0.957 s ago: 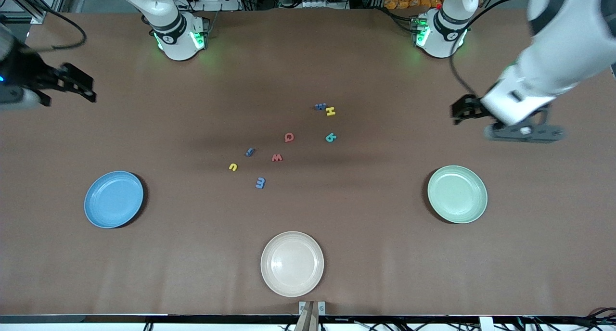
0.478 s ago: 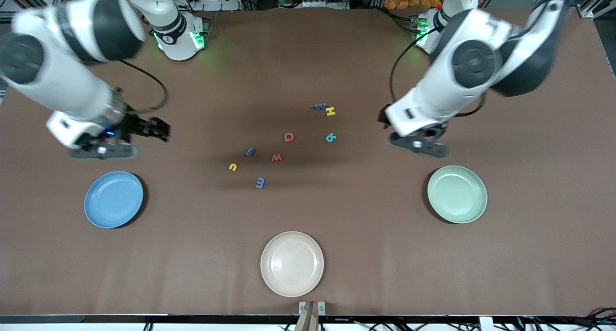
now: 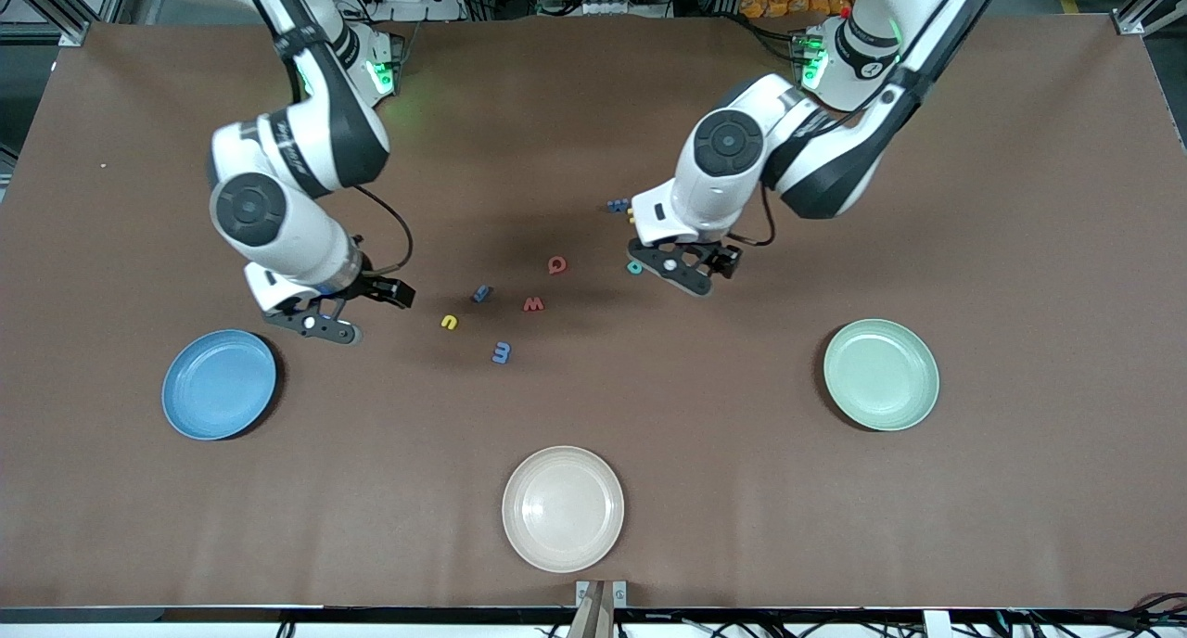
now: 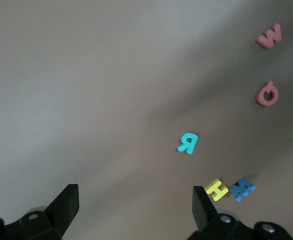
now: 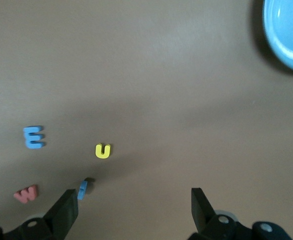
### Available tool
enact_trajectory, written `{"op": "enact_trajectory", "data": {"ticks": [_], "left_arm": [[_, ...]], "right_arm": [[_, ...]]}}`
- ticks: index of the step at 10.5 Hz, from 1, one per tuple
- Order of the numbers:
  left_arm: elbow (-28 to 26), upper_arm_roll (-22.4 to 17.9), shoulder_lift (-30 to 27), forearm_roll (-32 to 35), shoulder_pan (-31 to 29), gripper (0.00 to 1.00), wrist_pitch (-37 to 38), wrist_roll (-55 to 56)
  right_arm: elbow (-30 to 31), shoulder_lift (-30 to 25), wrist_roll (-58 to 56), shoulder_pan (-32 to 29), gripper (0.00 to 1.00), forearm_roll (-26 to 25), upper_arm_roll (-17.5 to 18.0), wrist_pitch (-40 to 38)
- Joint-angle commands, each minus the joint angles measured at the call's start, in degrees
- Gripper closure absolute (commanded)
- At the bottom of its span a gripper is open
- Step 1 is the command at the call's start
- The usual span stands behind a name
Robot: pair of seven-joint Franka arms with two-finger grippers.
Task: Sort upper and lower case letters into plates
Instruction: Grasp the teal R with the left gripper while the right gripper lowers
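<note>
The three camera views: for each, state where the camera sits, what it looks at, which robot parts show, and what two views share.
Front view: high across the table, facing both bases; shows both arms, the sky blue plate, mint green plate and cream plate.
Left wrist view: looks down past the open left gripper at the teal R.
Right wrist view: looks down past the open right gripper at the yellow u.
Shared: both wrist views show the red w.

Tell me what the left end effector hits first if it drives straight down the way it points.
Probably bare table: the open left end effector points down at empty tabletop, with the teal letter R and yellow H just off its line. Depth is uncertain.
</note>
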State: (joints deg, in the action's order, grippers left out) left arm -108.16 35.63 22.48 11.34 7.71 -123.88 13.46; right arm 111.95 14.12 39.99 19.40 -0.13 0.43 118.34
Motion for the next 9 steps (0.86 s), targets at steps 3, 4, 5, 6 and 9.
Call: {"op": "enact_trajectory", "data": {"ticks": [3,4,5,6,9], "left_arm": [[-10.82,1.28,1.42,9.38,0.19,0.0,-15.73,2.7],[-11.11,1.28,2.82,13.06,0.28,0.0,-16.47,4.37],[-10.85,1.28,4.84,16.58,0.81,0.0,-17.0,6.65],[-10.76,1.28,6.51,20.88,1.77,0.0,-18.05,10.06],[-9.28,0.76,9.85,24.88,5.11,0.0,-18.59,17.48]], "right_arm": [[3.89,0.72,15.1,0.55,0.0,0.22,-0.34,4.16],[3.89,1.95,15.55,0.37,0.0,0.22,-0.34,6.01],[3.89,2.31,15.56,-0.24,0.0,0.22,-0.34,6.46],[3.89,2.93,15.65,-0.51,0.0,0.22,-0.34,6.81],[7.73,3.64,14.86,0.72,0.0,0.13,-0.26,12.93]]}}
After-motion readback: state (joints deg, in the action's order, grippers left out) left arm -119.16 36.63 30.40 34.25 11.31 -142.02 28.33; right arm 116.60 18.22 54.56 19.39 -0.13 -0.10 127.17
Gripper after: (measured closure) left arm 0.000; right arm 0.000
